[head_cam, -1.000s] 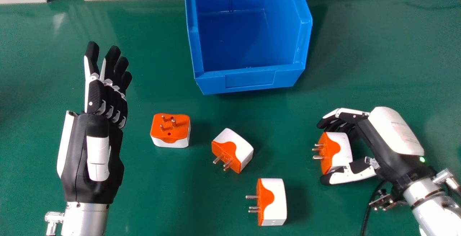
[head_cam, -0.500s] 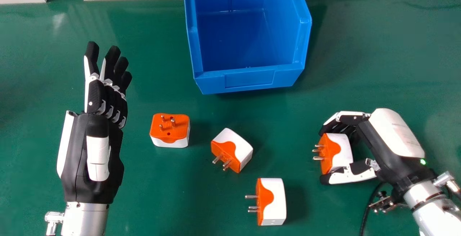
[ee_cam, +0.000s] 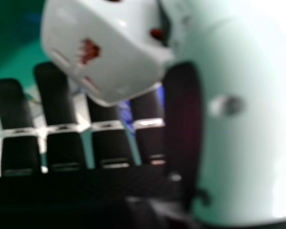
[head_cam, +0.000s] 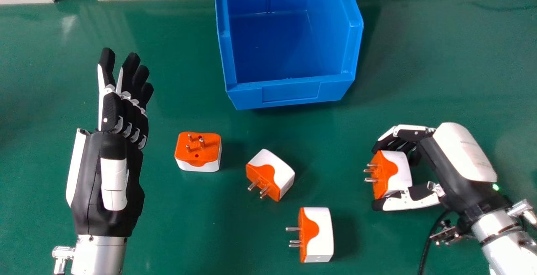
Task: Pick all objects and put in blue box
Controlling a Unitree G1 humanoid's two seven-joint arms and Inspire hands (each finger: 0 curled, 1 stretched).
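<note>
Held adapter (head_cam: 400,174): qty 1, gripped by R. hand (head_cam: 447,168), fingers curled at its far side, thumb at its near side; pins face view's L. Right hand view: its white slotted face sits next to thumb. Contact w/ table (head_cam: 188,233) under it: cannot tell.

Loose adapters, qty 3, on table: nearest unit (head_cam: 321,235), pins to L; center unit (head_cam: 265,174), set at angle, pins toward robot & L; L. unit (head_cam: 197,147), pins up. Total adapters: 4.

Blue box (head_cam: 247,98), qty 1: beyond loose units, approx. center; front has 1 rect. label panel.

R. arm: enters lower R, angled inward. L. hand (head_cam: 113,182): open, fingers straight, pointing fwd. Print on R. hand's white cover (head_cam: 463,151): illegible.
</note>
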